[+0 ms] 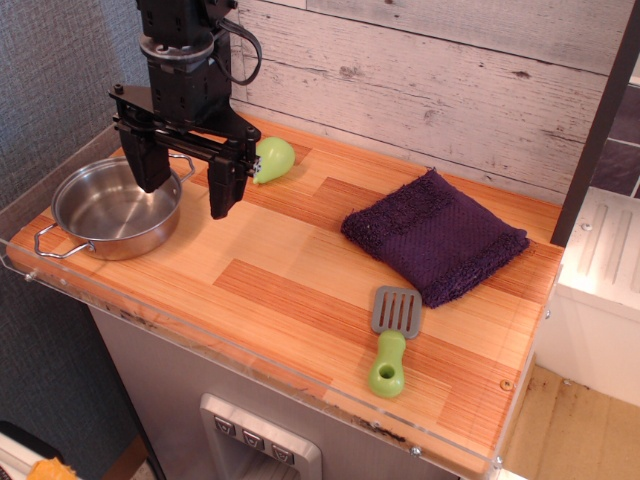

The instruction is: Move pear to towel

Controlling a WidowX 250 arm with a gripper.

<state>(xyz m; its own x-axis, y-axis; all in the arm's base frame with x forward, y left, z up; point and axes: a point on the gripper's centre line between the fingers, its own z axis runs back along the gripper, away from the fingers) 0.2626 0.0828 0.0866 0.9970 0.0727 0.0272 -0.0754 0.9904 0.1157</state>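
The light-green pear point(274, 159) lies on the wooden counter at the back, just right of my gripper. My gripper point(187, 184) hangs above the counter between the pot and the pear, with its two black fingers point(226, 185) spread wide apart and nothing between them. The right finger is close beside the pear; I cannot tell if they touch. The dark purple towel point(436, 235) lies folded on the right half of the counter, well apart from the pear and the gripper.
A steel pot with two handles point(115, 208) stands at the left, under the gripper's left finger. A grey spatula with a green handle point(393, 338) lies near the front edge, below the towel. A clear guard rims the counter point(290, 375). A plank wall is behind.
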